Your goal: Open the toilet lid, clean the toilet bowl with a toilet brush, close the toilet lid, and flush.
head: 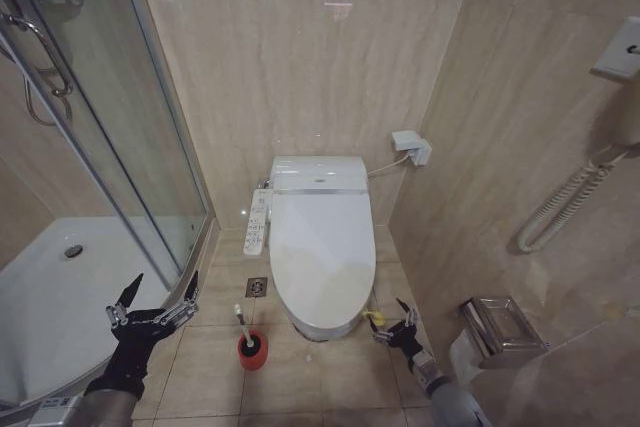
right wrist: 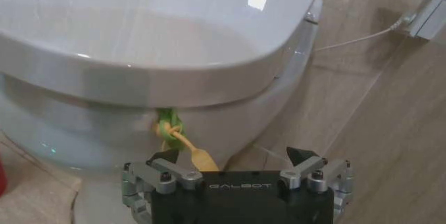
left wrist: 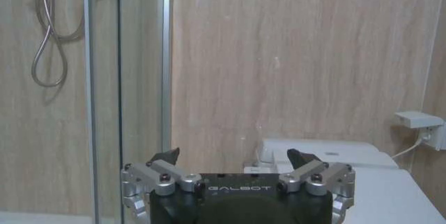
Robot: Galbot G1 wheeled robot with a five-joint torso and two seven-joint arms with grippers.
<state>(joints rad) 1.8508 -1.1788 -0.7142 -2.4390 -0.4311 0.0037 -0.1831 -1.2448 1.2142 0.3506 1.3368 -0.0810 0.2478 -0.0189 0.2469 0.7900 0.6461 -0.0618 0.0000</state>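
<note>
I see the toilet lid (head: 320, 247) down and the toilet brush (head: 243, 325) in its cup, so nothing is done; my right gripper (head: 393, 328), jaws wide, sits by the band at the lid's 5 o'clock, and my left gripper (head: 152, 304) is open too

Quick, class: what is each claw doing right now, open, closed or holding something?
Left claw: open, holding nothing.
Right claw: open, empty, near the toilet lid's band.

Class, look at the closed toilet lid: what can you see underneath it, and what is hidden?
Under the toilet lid, the toilet bowl shows only from outside, with a green-and-yellow band hanging from the lid's edge. The bowl's inside is covered.
</note>
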